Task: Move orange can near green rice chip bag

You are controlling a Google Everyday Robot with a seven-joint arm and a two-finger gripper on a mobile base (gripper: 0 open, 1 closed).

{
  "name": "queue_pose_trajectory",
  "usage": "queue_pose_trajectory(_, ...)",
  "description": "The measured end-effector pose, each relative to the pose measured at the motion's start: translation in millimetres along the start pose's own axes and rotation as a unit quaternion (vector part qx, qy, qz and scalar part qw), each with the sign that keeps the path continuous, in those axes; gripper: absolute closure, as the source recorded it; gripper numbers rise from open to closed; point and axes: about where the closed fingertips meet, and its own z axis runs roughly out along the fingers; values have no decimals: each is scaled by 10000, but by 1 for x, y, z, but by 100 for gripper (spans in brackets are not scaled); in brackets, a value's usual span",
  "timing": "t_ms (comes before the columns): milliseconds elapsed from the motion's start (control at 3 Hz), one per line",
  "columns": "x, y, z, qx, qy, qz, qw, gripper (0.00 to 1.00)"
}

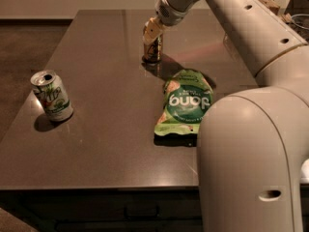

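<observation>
Here I am at the far side of the desk, my pincer lowered right onto the top of the orange can, its tan end covering the can's upper rim. Is the pincer clamped on the can or only sitting over it? I cannot tell from this angle, because where the two meet is hidden. The orange can stands upright on the dark brown surface, and its shadow falls to the right and a little toward the camera. Just there lies the green rice chip bag, flat on the desk, nearer the camera than the can and off to its right. Its dark green circle faces up and the white lettering reads upside down from here. The bag's top end is near the can but not touching it, and a strip of bare desk shows between them. Over on the left, well apart from both, the white-and-green can stands upright with its silver top open and a dark shadow at its foot. My white arm slopes in from the upper right down to the pincer. My big rounded body fills the lower right, and its curve cuts across the bag's lower right edge.
</observation>
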Motion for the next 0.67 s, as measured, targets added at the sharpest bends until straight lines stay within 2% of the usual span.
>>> queue_pose_trajectory(333, 3, 6, -8, -86, -49, -2, 10000, 66)
queue_pose_trajectory(667, 10, 12, -30, -68, -176, -57, 9998, 89)
